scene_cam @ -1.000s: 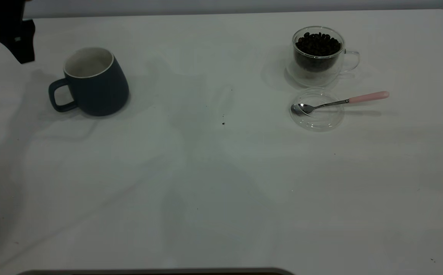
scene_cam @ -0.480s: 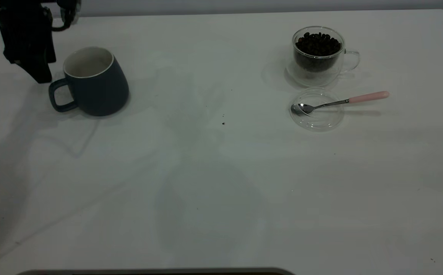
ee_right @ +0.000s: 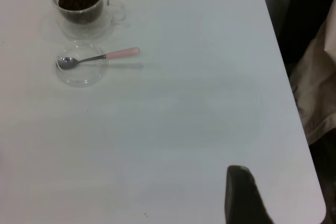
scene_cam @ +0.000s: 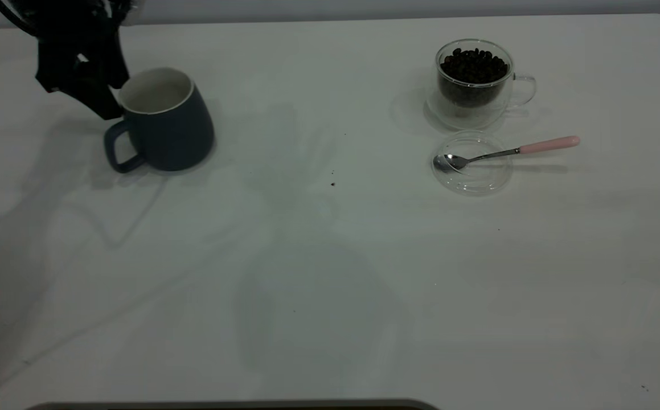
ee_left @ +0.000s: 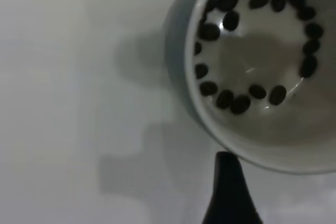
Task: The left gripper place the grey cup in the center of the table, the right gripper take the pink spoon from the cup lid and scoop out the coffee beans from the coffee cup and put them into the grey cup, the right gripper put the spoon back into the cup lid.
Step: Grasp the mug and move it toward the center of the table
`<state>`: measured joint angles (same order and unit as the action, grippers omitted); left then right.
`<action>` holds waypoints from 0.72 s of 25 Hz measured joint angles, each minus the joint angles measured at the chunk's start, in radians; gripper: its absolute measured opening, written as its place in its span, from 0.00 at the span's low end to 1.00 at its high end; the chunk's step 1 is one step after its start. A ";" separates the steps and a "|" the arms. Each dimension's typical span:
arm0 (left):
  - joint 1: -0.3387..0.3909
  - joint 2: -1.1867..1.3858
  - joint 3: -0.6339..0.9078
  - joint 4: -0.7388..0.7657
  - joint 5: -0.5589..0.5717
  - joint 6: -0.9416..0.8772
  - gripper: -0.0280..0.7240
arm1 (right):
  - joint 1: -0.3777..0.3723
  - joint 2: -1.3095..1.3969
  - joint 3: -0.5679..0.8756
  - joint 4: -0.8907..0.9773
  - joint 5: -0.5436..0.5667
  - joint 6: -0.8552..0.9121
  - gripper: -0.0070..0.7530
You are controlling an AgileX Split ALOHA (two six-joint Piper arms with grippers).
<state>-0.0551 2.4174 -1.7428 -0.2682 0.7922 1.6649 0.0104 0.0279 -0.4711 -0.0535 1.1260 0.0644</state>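
Black fingers point(scene_cam: 99, 94) touch the rounded, matt grey cup point(scene_cam: 164, 122).

grey cup point(scene_cam: 165, 122): matt glazed ceramic, pale glossy inside | coffee cup point(scene_cam: 474, 82): clear double-walled glass | cup lid point(scene_cam: 471, 167): clear, glossy (glass or plastic, cannot tell) | spoon point(scene_cam: 506, 152): polished metal bowl, matt pink handle | table point(scene_cam: 330, 285): smooth matt white

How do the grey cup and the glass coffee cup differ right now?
The grey cup is opaque, dark outside and pale inside; the glass coffee cup is clear. The grey cup holds only a ring of beans on its bottom; the coffee cup's inner bowl looks nearly full. The left gripper is at the grey cup's rim; no gripper is near the coffee cup. Both stand upright and have handles.
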 joint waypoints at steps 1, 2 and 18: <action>-0.008 0.000 0.000 -0.003 0.000 0.002 0.79 | 0.000 0.000 0.000 0.000 0.000 0.000 0.57; -0.018 0.000 0.000 -0.004 -0.001 0.004 0.79 | 0.000 0.000 0.000 0.000 0.000 0.000 0.57; -0.247 0.000 0.000 -0.098 -0.116 -0.025 0.79 | 0.000 0.000 0.000 0.000 0.000 0.000 0.57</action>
<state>-0.3017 2.4174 -1.7428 -0.3659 0.6765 1.6400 0.0104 0.0279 -0.4711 -0.0535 1.1260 0.0649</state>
